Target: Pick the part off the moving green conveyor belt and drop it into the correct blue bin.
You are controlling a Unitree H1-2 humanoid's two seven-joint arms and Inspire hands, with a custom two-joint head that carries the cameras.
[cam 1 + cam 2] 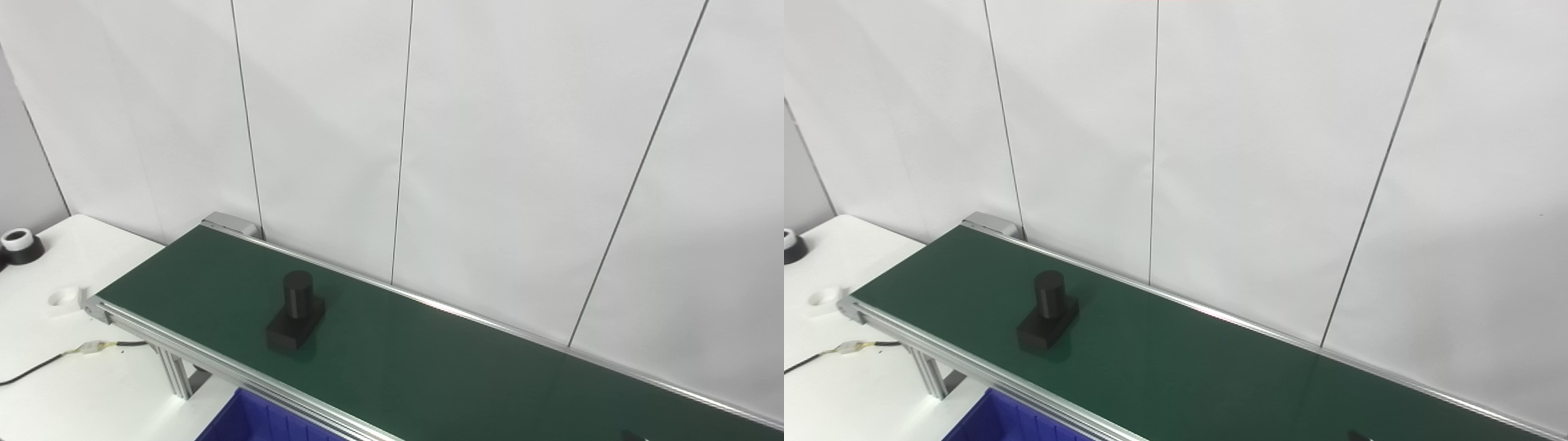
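At centre left of the frame, you see the black part [295,320] upright on the belt [429,367]. Bin [257,422] sits at bottom edge. Neither hand is visible; their state cannot be told.

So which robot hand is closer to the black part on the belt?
Cannot tell: neither hand is in view. The black part sits on the green belt. A tiny dark tip at the bottom edge is too small to name.
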